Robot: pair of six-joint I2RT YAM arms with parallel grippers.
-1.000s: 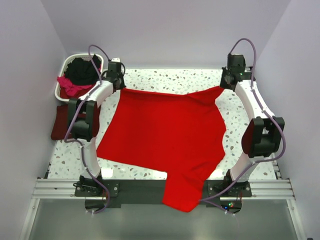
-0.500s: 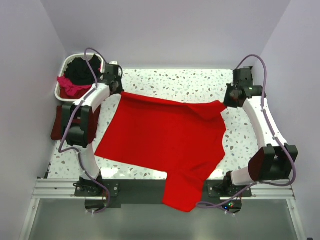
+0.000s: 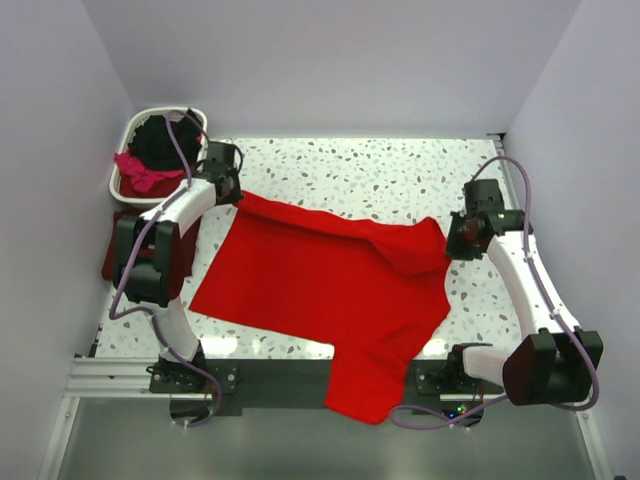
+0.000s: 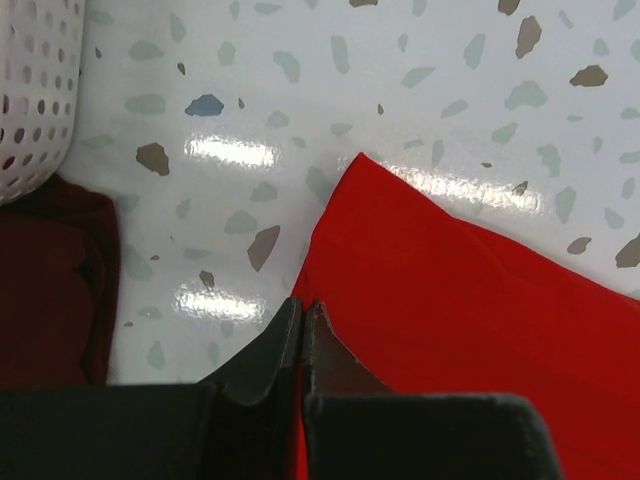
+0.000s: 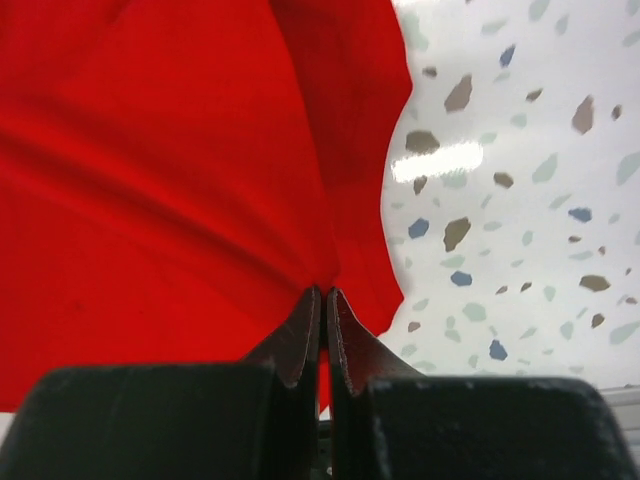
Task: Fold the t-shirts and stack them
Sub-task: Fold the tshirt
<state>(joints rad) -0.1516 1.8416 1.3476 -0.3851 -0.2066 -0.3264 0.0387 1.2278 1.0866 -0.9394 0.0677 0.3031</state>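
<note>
left tool: we are pinching the red t-shirt at its corner near the basket | right tool: we are pinching its corner well apart from the basket | shirt is lying spread on the worktop | maroon t-shirt is lying just beside the basket

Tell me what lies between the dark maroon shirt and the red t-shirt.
Only a bare strip of speckled table separates the maroon shirt from the red t-shirt. The left wrist view shows it.
</note>
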